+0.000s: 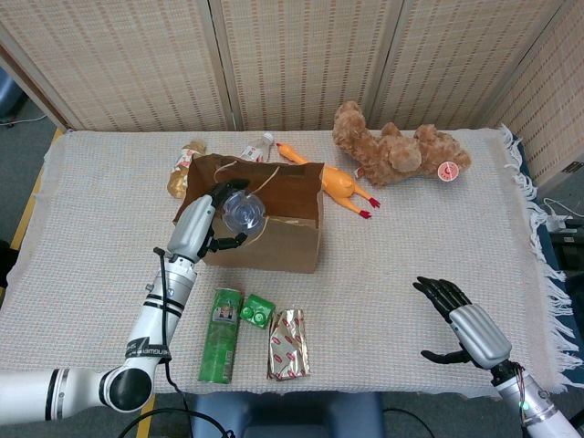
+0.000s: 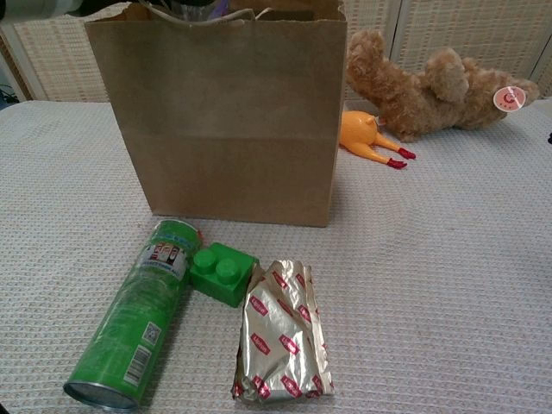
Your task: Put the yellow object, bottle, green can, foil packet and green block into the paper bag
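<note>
Paper bag [image 1: 260, 239] stands open mid-table. The left hand [image 1: 208, 224] holds a clear bottle [image 1: 243, 210] over its mouth, not yet released. Green can [image 1: 219, 334], green block [image 1: 258, 311], foil packet [image 1: 288, 344] and yellow object [image 1: 338, 185] remain outside. The right hand [image 1: 461, 328] rests empty, fingers apart.

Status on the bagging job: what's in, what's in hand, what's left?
Nothing visibly bagged yet. The left hand holds a clear bottle over the paper bag. The green can, green block, foil packet and yellow object remain on the table.
</note>
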